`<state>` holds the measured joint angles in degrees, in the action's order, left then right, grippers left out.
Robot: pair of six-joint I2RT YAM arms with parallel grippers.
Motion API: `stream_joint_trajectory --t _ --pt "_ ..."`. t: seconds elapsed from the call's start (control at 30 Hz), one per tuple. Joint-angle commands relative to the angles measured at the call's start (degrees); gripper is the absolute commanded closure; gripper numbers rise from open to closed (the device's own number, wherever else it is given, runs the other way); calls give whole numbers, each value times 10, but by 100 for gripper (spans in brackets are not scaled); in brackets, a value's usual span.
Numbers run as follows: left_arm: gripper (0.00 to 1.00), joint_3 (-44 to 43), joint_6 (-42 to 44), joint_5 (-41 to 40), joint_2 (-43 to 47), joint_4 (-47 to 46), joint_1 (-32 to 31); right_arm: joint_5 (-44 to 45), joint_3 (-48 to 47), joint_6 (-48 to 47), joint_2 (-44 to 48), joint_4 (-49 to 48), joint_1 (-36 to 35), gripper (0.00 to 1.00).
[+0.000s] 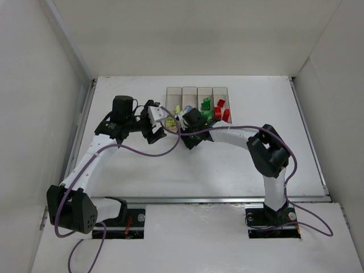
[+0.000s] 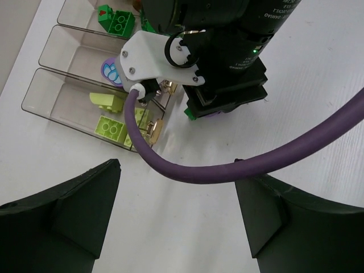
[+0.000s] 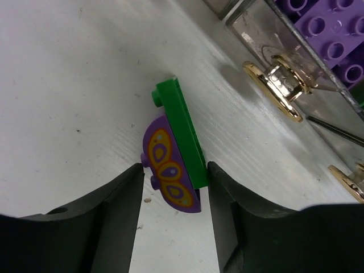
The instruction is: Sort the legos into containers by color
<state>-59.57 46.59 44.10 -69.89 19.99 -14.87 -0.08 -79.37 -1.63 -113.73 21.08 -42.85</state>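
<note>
You work on a white tabletop (image 1: 239, 165) boxed by white walls (image 1: 34, 85). Near its far edge, four clear plastic bins (image 1: 173, 94) hold coloured plastic bricks (image 1: 206, 105); both arms hide their near ends. Just beside them, your right gripper (image 3: 174, 169) flanks a purple patterned plastic brick (image 3: 168, 173) lying against a flat green plastic brick (image 3: 182, 131); whether it pinches, you cannot tell. Your left gripper (image 2: 177, 173) hangs spread.

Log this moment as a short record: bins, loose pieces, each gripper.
containers: four clear bins in a row at the far side of the table
sorted: yellow-green legos leftmost, purple legos second, green legos third, red legos rightmost
loose: green plate with a purple patterned piece against it, on the table before the bins
right gripper: fingers closely flank that pair; grip uncertain
left gripper: open, holding nothing
</note>
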Motion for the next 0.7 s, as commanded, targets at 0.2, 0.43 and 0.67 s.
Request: stream_joint_trajectory --t 0.2,0.43,0.67 --pt "22 10 -21 16 7 -30 3 28 -14 1 -10 1 -4 77" --pt "23 16 -6 16 12 -25 3 -6 13 -18 24 -18 -4 92" --pt "45 21 98 53 12 47 3 -114 100 -93 175 -62 -4 100"
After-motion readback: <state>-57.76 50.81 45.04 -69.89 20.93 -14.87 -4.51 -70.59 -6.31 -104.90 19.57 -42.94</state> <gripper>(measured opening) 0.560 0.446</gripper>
